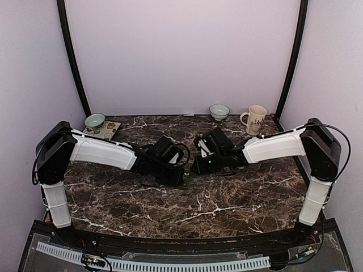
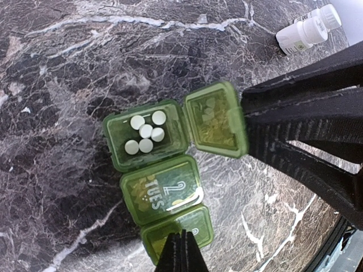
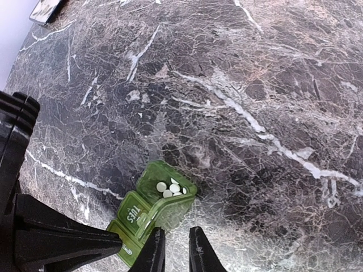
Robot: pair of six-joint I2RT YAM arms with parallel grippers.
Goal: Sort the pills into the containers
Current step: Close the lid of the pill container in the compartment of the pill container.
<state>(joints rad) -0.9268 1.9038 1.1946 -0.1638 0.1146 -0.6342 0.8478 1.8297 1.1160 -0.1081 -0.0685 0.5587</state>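
Note:
The green pill box lies on the marble between my two arms; it also shows in the top view and the right wrist view. It has three compartments in a row. The end compartment is open and holds several white pills, with its lid flipped back. The middle lid reads TUES and is closed. My left gripper is shut, its tip over the third compartment. My right gripper has a narrow empty gap between its fingers and sits right beside the open lid.
Two small white bottles lie on the table beyond the right gripper. A mug and a bowl stand at the back right. Another bowl and a patterned card are at the back left.

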